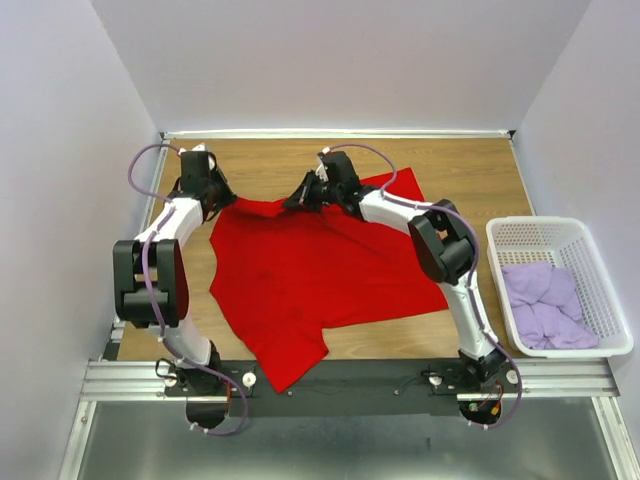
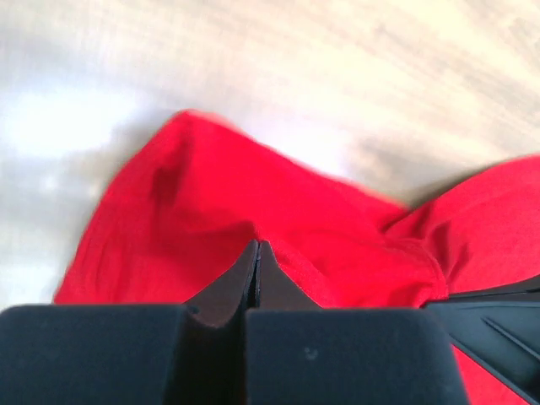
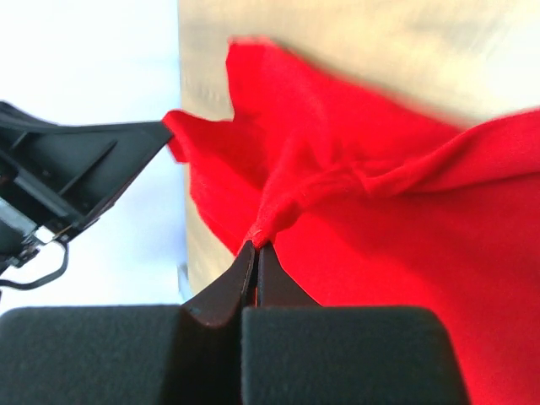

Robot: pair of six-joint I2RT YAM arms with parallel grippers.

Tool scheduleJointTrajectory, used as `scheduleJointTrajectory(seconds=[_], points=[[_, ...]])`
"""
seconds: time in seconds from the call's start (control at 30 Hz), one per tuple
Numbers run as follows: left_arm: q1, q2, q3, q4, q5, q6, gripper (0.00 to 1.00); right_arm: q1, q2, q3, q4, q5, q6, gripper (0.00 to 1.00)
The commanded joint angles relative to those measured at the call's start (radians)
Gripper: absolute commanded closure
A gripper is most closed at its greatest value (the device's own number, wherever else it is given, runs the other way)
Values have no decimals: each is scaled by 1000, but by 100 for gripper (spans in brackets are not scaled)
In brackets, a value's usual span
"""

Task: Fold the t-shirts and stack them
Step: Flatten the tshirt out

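The red t-shirt (image 1: 320, 270) is spread in the middle of the top view on the wooden table (image 1: 480, 170), and its lower corner reaches over the dark rail (image 1: 400, 375) at the bottom of the frame; the lilac t-shirts (image 1: 545, 300) are seen in the white basket (image 1: 540, 224) at the right side. The left gripper (image 2: 257, 246) is closed at the upper left corner of the shirt, with red cloth caught at its tips; the right gripper (image 3: 256, 246) is closed as well, and a small bunch of cloth is pinched between its tips, at the upper middle of the top view. The step in hand is judged to be the spreading of the shirt, in which the far edge is brought toward the top of the frame. For a good spread, the 2 grippers should be raised together to the same height, so that the held edge is kept straight; the pull should be made slowly, because the pinch of the right gripper is thin and could slip; the upper right part of the shirt is not held, so some dragging there is to be expected; the cloth should be released only when the edge is laid flat.
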State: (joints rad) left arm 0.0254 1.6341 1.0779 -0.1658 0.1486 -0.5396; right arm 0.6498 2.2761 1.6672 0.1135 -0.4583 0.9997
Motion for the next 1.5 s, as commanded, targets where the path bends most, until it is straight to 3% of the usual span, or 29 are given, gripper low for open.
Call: scheduleJointTrajectory(seconds=[0.0, 0.2, 0.47, 0.77, 0.87, 0.9, 0.97, 1.1, 1.23, 1.43, 1.47], points=[[8, 125, 153, -17, 32, 30, 100, -45, 103, 104, 0, 6, -29, 99], [8, 280, 345, 5, 42, 26, 100, -88, 230, 285, 0, 4, -56, 99], [10, 397, 430, 90, 55, -6, 100, -121, 330, 462, 2, 20, -98, 99], [10, 487, 536, 158, 59, 18, 100, -136, 433, 611, 2, 53, -154, 87], [10, 529, 577, 161, 48, 23, 100, -142, 439, 614, 2, 79, -170, 71], [10, 539, 600, 161, 48, 26, 100, -144, 436, 608, 0, 84, -174, 66], [10, 573, 643, 161, 52, 39, 99, -150, 407, 565, 2, 107, -197, 47], [10, 621, 703, 161, 62, 72, 97, -164, 304, 422, 0, 174, -265, 36], [10, 659, 752, 161, 62, 81, 95, -194, 168, 260, -5, 262, -343, 34], [11, 687, 820, 132, 36, 86, 65, -271, -30, 31, -54, 346, -446, 34], [13, 682, 823, 123, 22, 84, 53, -291, -47, 11, -72, 351, -473, 34]])
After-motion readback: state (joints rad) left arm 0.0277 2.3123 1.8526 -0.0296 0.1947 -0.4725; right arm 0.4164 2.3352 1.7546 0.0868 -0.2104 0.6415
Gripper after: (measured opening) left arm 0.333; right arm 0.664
